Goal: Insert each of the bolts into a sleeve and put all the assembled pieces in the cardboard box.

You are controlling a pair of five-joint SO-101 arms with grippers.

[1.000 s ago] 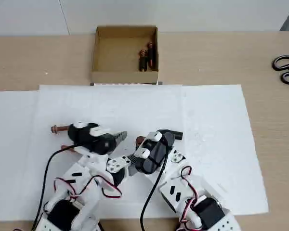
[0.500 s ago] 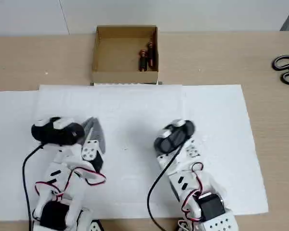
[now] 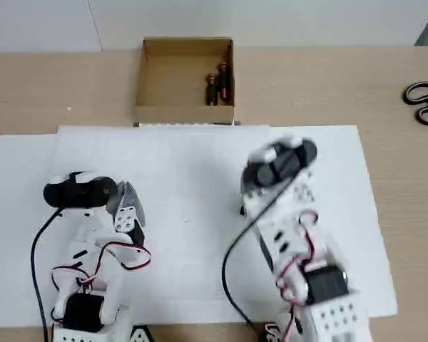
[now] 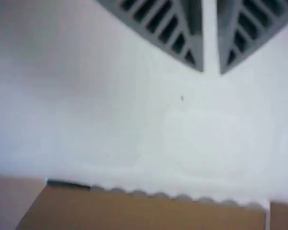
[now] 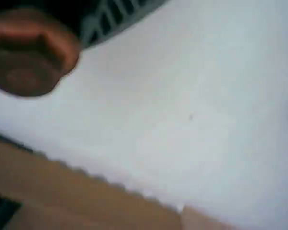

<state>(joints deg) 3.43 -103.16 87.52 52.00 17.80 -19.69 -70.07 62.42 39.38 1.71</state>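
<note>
box [image 3: 185, 113]: two assembled pieces [image 3: 217, 84] | left end effector [image 4: 210, 67] narrow | right end effector [image 5: 69, 26] holds bolt [image 5: 31, 60]

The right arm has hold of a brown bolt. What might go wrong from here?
1. The bolt sits at the edge of the right end effector with its head sticking out. It might slip and fall onto the white paper, short of the cardboard box.
2. Two brown pieces already lie by the box's right wall. A drop there could hit the rim and bounce out.
</note>
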